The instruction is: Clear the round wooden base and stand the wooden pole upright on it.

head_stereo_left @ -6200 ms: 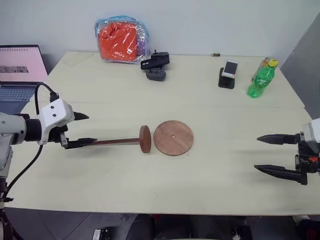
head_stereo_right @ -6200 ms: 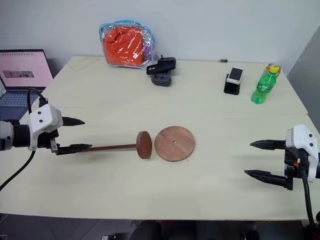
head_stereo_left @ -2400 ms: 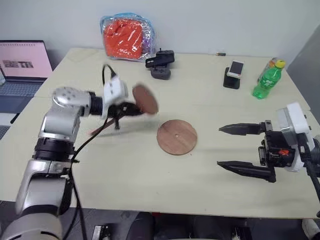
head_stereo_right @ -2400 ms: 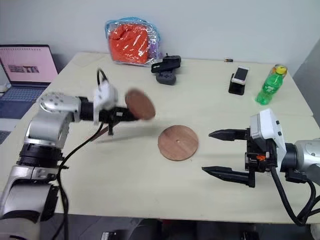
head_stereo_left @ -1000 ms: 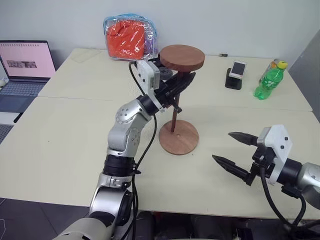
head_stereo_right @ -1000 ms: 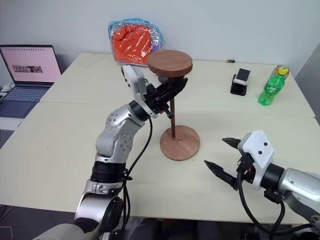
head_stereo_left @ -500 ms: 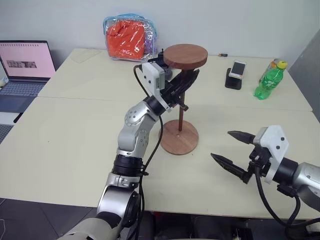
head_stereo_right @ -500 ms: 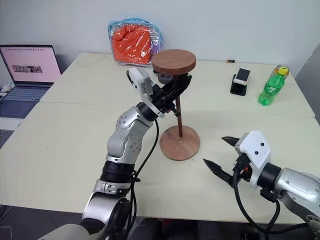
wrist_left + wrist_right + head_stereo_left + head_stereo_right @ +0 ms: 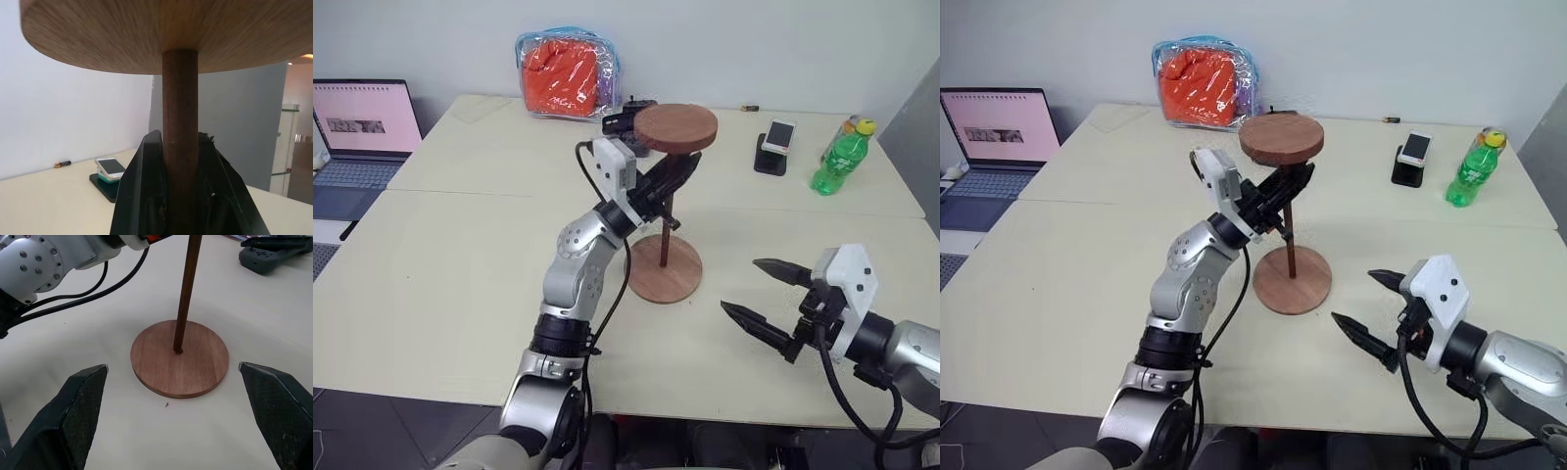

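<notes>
The round wooden base (image 9: 664,269) lies flat at the middle of the table, with nothing on it but the pole's foot. The wooden pole (image 9: 666,221) stands upright on it, its lower end at the base's centre (image 9: 177,349) and its disc (image 9: 674,127) on top. My left gripper (image 9: 674,178) is shut on the pole's upper part just under the disc; in the left wrist view the black fingers (image 9: 139,196) clamp the rod (image 9: 180,122). My right gripper (image 9: 769,301) hangs open over the table to the right of the base, nothing between its fingers (image 9: 83,401).
A laptop (image 9: 357,132) sits at the far left. At the table's back are an orange bag (image 9: 566,73) and a black controller (image 9: 1268,147). A phone on a stand (image 9: 775,142) and a green bottle (image 9: 836,157) are at the back right.
The pole's top disc has risen from the table and the rod now stands upright on the base. My right gripper has shifted to the left.
</notes>
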Robot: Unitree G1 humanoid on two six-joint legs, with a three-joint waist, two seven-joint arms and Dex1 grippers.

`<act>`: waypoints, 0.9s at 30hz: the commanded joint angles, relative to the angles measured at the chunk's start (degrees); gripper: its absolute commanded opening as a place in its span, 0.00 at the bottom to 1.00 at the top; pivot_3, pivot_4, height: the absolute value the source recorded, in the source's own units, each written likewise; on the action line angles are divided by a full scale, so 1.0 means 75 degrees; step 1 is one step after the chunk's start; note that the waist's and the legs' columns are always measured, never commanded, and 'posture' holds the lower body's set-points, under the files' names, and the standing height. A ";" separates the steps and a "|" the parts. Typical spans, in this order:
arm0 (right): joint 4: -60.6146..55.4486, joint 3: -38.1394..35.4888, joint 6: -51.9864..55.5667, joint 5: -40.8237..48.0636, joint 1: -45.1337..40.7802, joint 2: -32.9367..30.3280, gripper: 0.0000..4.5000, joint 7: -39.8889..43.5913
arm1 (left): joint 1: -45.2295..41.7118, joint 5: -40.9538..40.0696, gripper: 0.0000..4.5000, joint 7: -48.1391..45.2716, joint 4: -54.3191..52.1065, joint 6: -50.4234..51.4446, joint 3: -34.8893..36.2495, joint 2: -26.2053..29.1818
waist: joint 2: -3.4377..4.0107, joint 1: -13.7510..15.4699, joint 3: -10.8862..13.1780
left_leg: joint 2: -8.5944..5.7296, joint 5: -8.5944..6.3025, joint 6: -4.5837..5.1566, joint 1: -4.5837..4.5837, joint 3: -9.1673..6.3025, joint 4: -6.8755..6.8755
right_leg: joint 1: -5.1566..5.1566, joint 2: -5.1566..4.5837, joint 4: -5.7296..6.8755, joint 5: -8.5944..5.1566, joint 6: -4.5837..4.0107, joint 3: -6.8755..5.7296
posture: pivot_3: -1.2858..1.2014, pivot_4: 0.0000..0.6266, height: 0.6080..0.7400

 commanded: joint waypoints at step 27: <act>-0.0773 -0.0066 -0.0822 0.1059 0.0527 -0.1093 1.00 -0.0819 | 0.0147 0.0201 0.06 0.0136 -0.0221 -0.0531 -0.0214 -0.0094 | 0.0000 0.0001 0.0000 | -0.0002 0.0000 0.0001 0.0000 0.0002 0.0000 | 0.0002 0.0001 -0.0003 0.0000 0.0000 0.0001 | 0.52 0.24 1.00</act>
